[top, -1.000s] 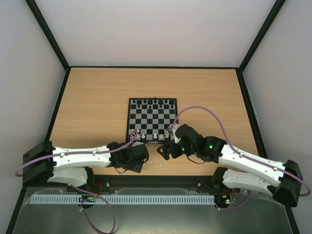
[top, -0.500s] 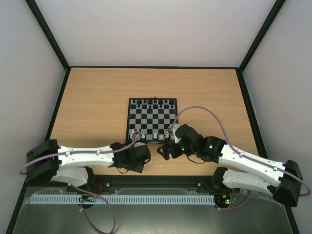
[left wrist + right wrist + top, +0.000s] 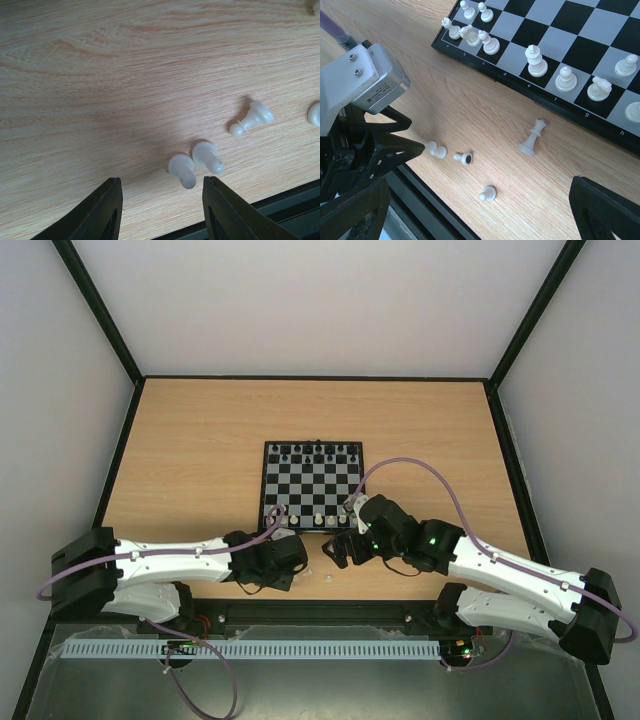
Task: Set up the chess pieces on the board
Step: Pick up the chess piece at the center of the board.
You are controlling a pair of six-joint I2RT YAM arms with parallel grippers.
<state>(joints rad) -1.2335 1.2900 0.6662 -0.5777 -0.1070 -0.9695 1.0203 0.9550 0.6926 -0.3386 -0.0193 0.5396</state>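
The board (image 3: 313, 483) lies mid-table, with white chess pieces (image 3: 537, 61) standing along its near rows. Several more white pieces lie loose on the wood in front of it: two pawns side by side (image 3: 182, 170) (image 3: 207, 156), a tipped pawn (image 3: 252, 119), another pawn (image 3: 488, 193) and a taller piece on its side (image 3: 532, 137). My left gripper (image 3: 161, 192) is open low over the table, the pawn pair just ahead of its right finger (image 3: 220, 210). My right gripper (image 3: 477, 210) hangs wide open above the loose pieces, holding nothing.
Small black pieces (image 3: 315, 451) stand on the board's far rows. The table's black front rail (image 3: 280, 210) runs just in front of the loose pawns. In the top view both arms crowd the near edge, the left gripper (image 3: 285, 565) and the right gripper (image 3: 340, 548) close together.
The left arm has shifted slightly near the table's front edge. The right arm and the pieces on the board have not moved.
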